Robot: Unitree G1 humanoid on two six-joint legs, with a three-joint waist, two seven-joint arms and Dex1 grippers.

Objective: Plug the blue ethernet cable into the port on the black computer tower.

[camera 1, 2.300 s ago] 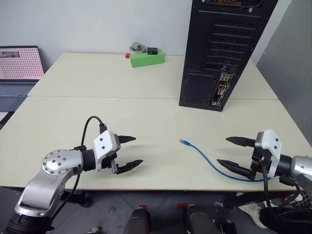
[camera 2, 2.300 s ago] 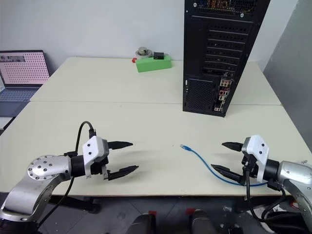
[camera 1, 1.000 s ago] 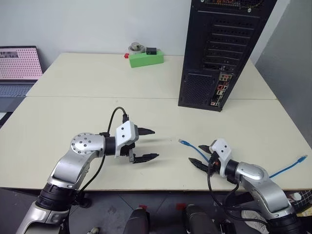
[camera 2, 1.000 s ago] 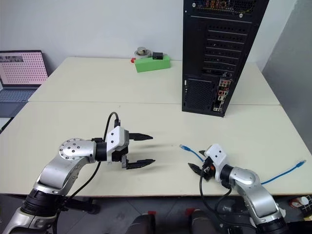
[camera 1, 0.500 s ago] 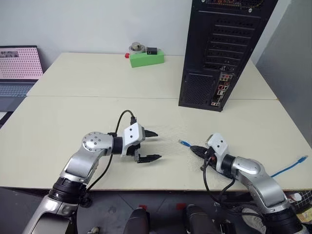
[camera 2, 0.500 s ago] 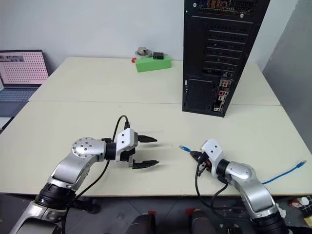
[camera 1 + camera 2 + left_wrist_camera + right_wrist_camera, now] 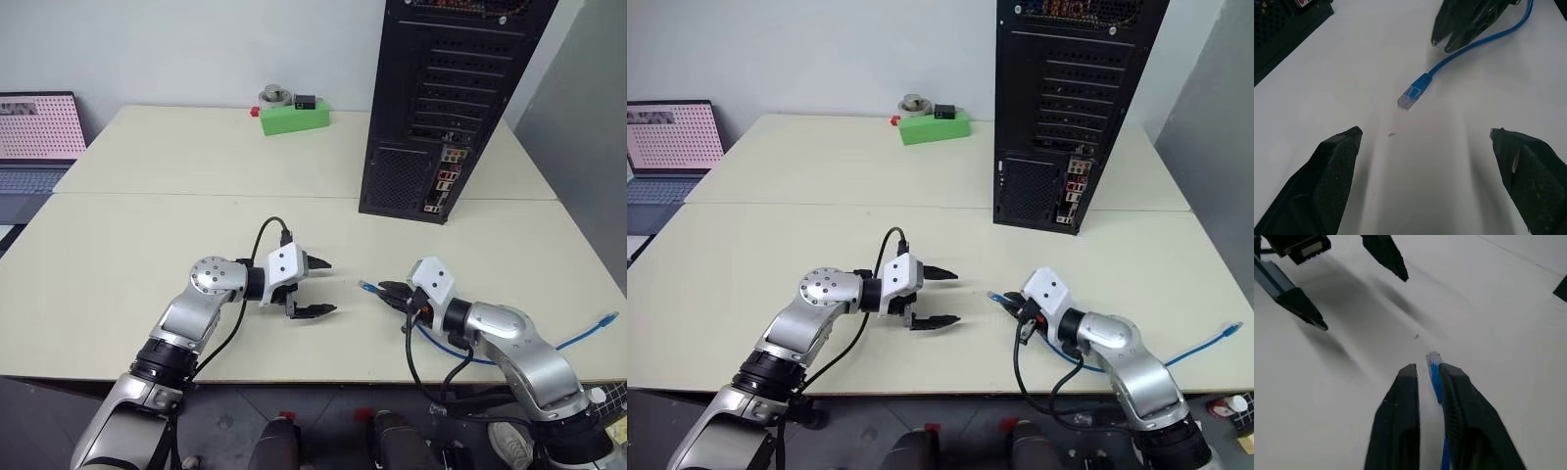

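So my right fingers (image 7: 1427,377) are slightly apart by the blue cable (image 7: 441,343) just behind its plug (image 7: 1410,96), low over the desk (image 7: 147,245). Left fingers (image 7: 320,288) wide open nearby. Nothing's plugged into the tower (image 7: 441,108) yet.

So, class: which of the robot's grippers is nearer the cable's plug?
Right. The right gripper is partly open by the blue ethernet cable just behind the plug; the left gripper is open, short of it.
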